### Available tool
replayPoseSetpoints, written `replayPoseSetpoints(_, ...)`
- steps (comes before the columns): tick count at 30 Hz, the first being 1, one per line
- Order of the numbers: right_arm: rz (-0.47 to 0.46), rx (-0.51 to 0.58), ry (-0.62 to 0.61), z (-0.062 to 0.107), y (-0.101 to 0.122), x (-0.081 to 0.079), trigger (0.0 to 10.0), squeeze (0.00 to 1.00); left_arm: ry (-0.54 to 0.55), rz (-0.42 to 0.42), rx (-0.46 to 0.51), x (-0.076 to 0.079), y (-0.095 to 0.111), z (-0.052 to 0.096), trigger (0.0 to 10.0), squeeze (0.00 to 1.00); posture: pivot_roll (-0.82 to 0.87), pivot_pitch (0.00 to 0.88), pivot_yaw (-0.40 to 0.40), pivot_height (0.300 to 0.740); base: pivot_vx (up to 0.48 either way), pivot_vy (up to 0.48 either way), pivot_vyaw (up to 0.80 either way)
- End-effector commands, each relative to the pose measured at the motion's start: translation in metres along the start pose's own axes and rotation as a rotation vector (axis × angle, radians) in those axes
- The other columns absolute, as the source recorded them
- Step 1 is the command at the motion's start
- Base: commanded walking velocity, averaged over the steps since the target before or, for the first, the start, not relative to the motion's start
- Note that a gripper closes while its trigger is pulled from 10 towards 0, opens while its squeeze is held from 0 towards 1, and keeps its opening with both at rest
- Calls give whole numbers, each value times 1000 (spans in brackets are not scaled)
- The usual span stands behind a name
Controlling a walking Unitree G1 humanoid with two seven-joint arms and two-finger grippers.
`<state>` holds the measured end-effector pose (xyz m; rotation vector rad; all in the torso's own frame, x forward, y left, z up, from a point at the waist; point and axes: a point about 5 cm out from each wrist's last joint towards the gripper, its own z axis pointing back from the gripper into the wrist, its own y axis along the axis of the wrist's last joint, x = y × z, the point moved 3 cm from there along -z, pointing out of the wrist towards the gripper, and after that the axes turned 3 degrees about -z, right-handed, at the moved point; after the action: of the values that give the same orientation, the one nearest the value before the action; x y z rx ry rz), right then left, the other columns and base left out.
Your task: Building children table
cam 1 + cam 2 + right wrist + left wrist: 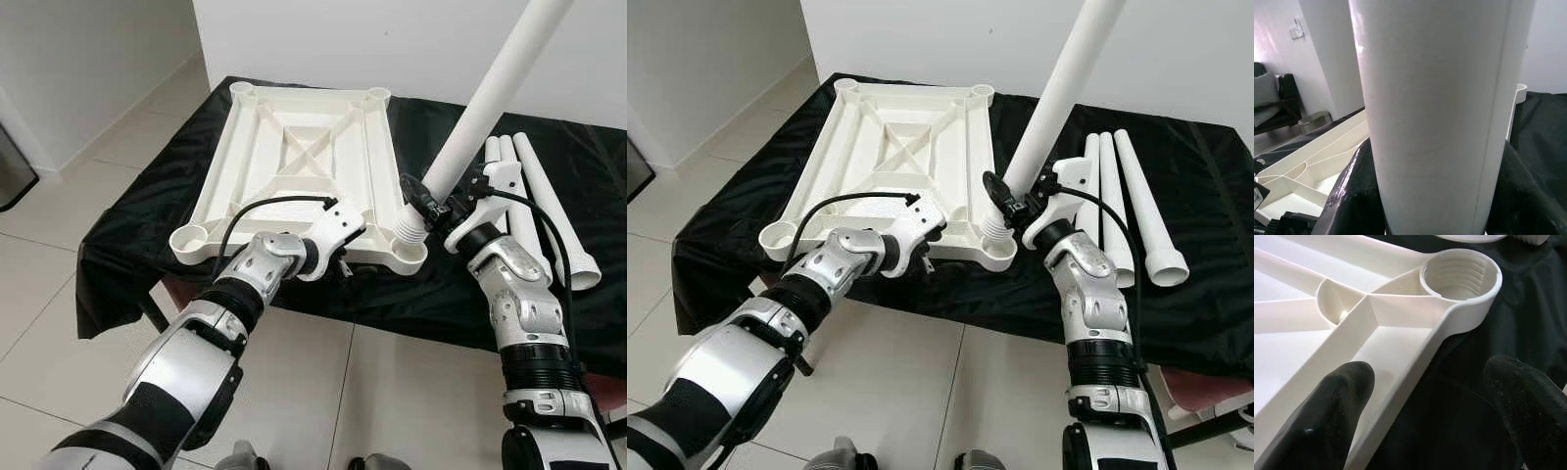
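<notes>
My right hand (1017,208) is clamped round a long white plastic leg tube (1058,93), its ribbed end at the near right corner socket of the upturned white plastic tabletop (901,147) on the black-draped counter (1205,294). My left hand (1425,396) straddles the tabletop's near rim, fingers apart. No leg looks seated; three spare white legs (1117,196) wait right of the tabletop. No writing is readable.
</notes>
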<state>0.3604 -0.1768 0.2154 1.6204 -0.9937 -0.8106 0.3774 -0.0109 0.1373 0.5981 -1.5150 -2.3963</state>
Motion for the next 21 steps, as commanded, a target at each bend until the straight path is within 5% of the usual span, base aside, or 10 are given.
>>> replayPoseSetpoints(1,10,8,-2,1,4,0,10000,0,51,17,-10,-8,-2,2,10000,0,-152,0,39,740,0,0,0)
replayPoseSetpoints(8,23,1,-11,1,5,1,10000,0,113,65,-64,-18,-14,6,10000,0,-147,0,38,740,0,0,0)
replayPoseSetpoints(21,57,-12,43,2,8,-7,10000,0,94,61,-81,-9,-18,0,10000,0,-165,0,42,740,0,0,0)
